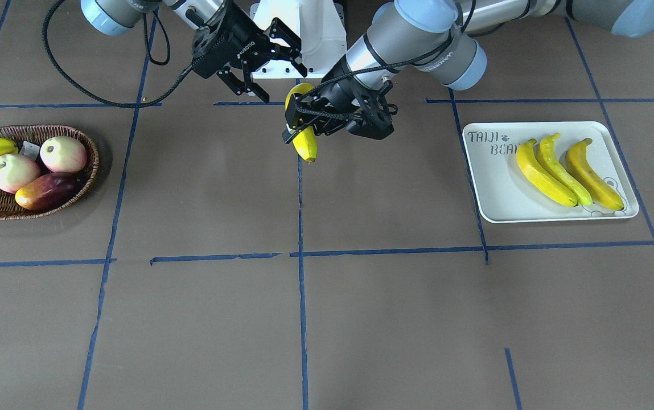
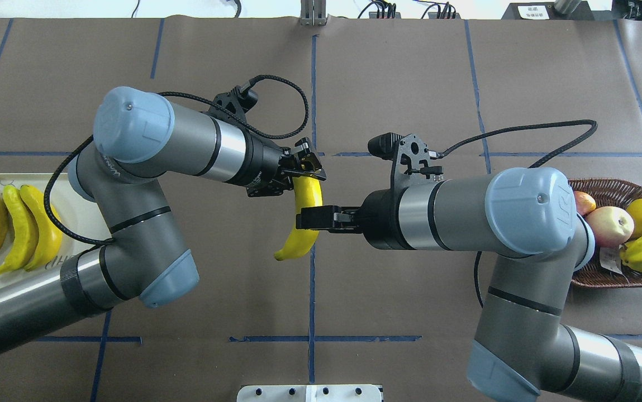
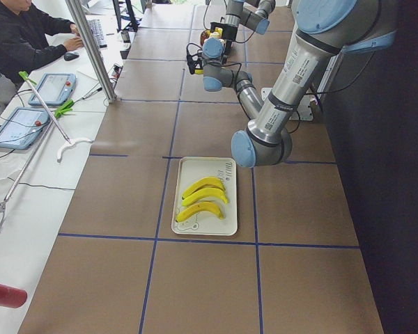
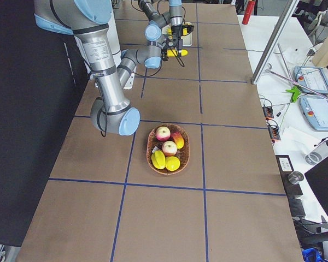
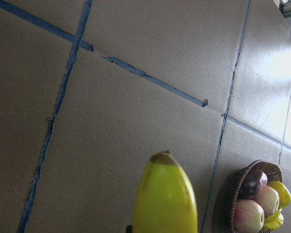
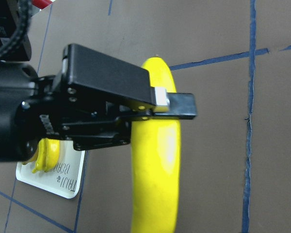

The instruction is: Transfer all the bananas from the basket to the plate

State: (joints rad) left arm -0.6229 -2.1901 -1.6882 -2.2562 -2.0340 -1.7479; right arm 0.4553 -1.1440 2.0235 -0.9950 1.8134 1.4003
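One banana [image 1: 305, 142] hangs over the middle of the table, its upper end pinched in my left gripper [image 1: 298, 122], which is shut on it. The right wrist view shows those black fingers [image 6: 177, 104] clamped across the banana [image 6: 155, 170]. My right gripper [image 1: 278, 80] stands open just behind the fruit, toward the robot's base, holding nothing. Three bananas [image 1: 566, 171] lie side by side on the white plate [image 1: 492, 193]. The wicker basket [image 1: 85, 182] holds no banana that I can see.
The basket [image 2: 605, 276] carries two apples [image 1: 36, 162], a mango [image 1: 48, 191], a lemon-like fruit and a yellow-green pointed fruit. Blue tape lines cross the brown table. In the exterior left view, a person sits at a side bench with tablets beyond the far edge.
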